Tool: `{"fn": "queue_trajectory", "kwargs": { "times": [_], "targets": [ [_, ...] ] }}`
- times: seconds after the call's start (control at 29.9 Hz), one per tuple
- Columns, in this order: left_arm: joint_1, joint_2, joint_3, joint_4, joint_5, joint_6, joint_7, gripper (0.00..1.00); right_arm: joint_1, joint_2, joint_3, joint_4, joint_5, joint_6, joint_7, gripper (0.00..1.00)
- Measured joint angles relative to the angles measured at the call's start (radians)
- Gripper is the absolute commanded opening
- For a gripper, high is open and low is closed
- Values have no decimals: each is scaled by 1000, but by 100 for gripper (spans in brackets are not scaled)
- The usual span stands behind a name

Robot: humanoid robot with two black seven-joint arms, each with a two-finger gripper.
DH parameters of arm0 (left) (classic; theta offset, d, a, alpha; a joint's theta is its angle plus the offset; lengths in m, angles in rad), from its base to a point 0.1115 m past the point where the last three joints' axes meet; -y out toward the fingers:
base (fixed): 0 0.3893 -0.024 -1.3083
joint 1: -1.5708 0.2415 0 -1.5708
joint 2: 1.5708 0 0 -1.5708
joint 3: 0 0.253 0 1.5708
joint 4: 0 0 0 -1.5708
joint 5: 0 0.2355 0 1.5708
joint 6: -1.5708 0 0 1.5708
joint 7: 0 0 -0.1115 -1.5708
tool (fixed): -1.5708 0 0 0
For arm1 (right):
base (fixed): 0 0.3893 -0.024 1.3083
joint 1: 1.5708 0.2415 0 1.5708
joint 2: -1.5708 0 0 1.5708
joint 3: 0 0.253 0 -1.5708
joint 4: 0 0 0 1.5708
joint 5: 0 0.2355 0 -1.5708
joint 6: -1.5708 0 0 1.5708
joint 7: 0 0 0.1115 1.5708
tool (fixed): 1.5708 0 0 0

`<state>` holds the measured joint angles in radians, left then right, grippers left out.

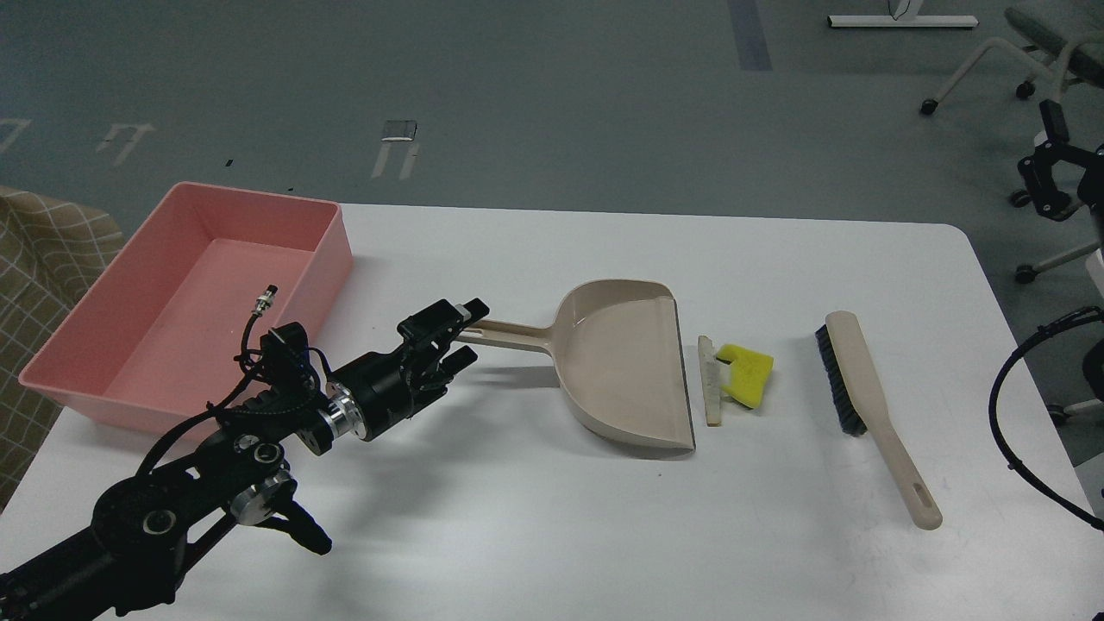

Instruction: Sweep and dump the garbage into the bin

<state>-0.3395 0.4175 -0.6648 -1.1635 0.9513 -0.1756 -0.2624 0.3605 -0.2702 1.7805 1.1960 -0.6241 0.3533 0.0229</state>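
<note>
Garbage on white table (535, 517): bright yellow notched sponge-like scrap (747, 373) touching thin whitish slice with brown edge (710, 380), both just beside open lip of beige plastic dustpan (625, 366); pan holds nothing. Beige long-handled brush (871, 405) lies right of them. Large shallow pink plastic tray bin (332, 250) far left, nothing inside. Left gripper (461, 336), fingers spread, straddles the dustpan handle tip. Right gripper at right edge of view.

The matte black, jointed left arm (216, 466) is showing a polished silver ring at its wrist and round silver caps on its joints. Thin black cables are looping over its upper side, one ending in a small silver plug. Its black two-finger gripper (461, 332) is showing blocky fingers (473, 309). Black screw heads are dotting the housings.
</note>
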Motion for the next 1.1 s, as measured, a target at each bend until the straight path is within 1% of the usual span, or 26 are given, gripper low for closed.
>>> {"fn": "queue_trajectory", "kwargs": {
  "times": [0.13,0.27,0.3,0.33,0.37,0.4,0.43,0.47,0.5,0.57,0.67,0.73,0.8,0.87,1.0,1.1],
  "targets": [
    [-22,-39,7,66,-9,-3,-7,89,0,-4,2,0,0,-3,-1,100],
    [-34,-47,5,80,-12,-4,-13,87,0,-4,2,0,0,-3,-1,100],
    [-37,-47,4,80,-12,-4,-16,82,0,-4,2,0,0,-3,-1,100],
    [-40,-47,4,81,-12,-4,-20,74,0,-4,2,0,0,-3,-2,100],
    [-41,-47,4,81,-12,-4,-25,60,0,-4,2,0,0,-4,-2,100],
    [-42,-47,4,82,-12,-4,-30,60,0,-4,2,0,1,-4,-3,100],
    [-43,-47,5,82,-11,-4,-34,56,0,-4,2,0,1,-4,-4,100],
    [-43,-47,6,82,-9,-4,-37,55,0,-3,1,0,1,-4,-5,100],
    [-43,-47,7,82,-7,-4,-39,52,0,-2,1,0,1,-4,-5,100],
    [-44,-47,7,82,-6,-4,-41,50,0,-2,1,0,1,-4,-7,100],
    [-44,-47,8,84,-6,-3,-41,43,0,-2,0,0,1,-4,-7,100],
    [-42,-48,9,85,-5,-2,-41,34,0,-2,0,0,1,-4,-8,100],
    [-40,-48,10,85,-4,-2,-41,24,0,-3,0,-1,0,-4,-8,100],
    [-40,-47,10,83,-4,-2,-42,19,0,-3,0,-2,0,-4,-8,100],
    [-41,-49,9,66,-2,-4,-42,4,0,-3,-1,-3,0,-4,-8,100],
    [-44,-49,9,65,-2,-4,-41,0,0,-3,-1,-2,0,-4,-11,100]
  ]
}}
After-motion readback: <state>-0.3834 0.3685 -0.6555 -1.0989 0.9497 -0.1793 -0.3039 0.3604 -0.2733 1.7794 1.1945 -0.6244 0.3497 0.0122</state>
